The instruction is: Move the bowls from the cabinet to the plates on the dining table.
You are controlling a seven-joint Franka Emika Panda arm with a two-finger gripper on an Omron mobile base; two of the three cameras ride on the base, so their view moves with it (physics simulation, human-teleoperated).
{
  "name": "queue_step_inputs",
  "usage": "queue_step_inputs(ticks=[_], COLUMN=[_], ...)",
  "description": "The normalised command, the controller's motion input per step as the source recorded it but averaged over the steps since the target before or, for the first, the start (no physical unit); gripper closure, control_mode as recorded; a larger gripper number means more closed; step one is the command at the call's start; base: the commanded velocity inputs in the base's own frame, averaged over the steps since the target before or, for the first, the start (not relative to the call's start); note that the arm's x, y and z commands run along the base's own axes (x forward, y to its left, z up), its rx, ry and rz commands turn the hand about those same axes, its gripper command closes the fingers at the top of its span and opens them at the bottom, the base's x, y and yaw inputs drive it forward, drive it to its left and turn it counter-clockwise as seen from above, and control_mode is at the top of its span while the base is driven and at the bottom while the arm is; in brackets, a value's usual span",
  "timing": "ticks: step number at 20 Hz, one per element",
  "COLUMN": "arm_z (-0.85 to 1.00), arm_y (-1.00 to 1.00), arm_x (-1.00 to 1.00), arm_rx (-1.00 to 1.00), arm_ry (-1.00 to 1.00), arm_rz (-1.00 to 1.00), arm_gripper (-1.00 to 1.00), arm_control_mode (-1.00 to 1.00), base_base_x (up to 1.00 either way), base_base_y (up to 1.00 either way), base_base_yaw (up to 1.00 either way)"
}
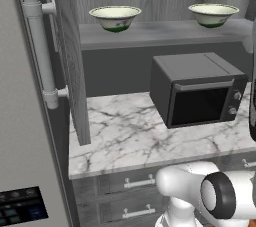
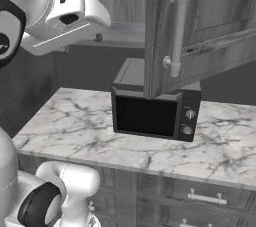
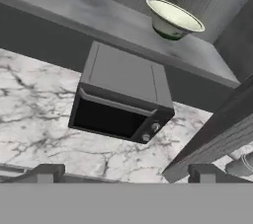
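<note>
Sitting well apart on cabinet shelf (image 1: 165, 35): two bowls (image 1: 115, 18) (image 1: 213, 14). Resting below on marble bench (image 1: 130, 131): black microwave (image 1: 197, 89).

We see cream-white glazed bowls (image 1: 115, 17) banded dark green, a black box-shaped microwave (image 1: 197, 91), and a grey-veined white marble worktop (image 1: 130, 136).

Two bowls (image 1: 115, 18) (image 1: 213, 14) sit well apart on the shelf (image 1: 165, 33) of the open cabinet, whose door (image 1: 70, 56) with its bar handle (image 1: 41, 46) stands at left. Below, a black microwave (image 1: 197, 90) rests on the marble bench (image 1: 125, 131) above grey drawers (image 1: 130, 183).
</note>
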Motion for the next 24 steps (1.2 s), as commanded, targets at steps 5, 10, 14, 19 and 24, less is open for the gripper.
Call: queue_step_inputs(ticks=[5, 10, 14, 19, 24], arm_z=[-0.26, -0.15, 0.00, 0.00, 0.00], arm_y=[0.00, -0.03, -0.27, -0.38, -0.26], arm_x=[0.86, 0.89, 0.60, 0.35, 0.07], arm_rx=[-0.15, -0.20, -0.25, -0.22, -0.17], arm_ry=[0.34, 0.31, 0.29, 0.30, 0.31], arm_rz=[-0.03, -0.07, -0.16, -0.25, -0.32], arm_gripper=[-1.00, -1.00, -1.00, -1.00, -1.00], arm_control_mode=[-1.00, -1.00, -1.00, -1.00, -1.00], base_base_x=[0.00, 0.00, 0.00, 0.00, 0.00], base_base_y=[0.00, 0.00, 0.00, 0.00, 0.00], base_base_yaw=[0.00, 0.00, 0.00, 0.00, 0.00])
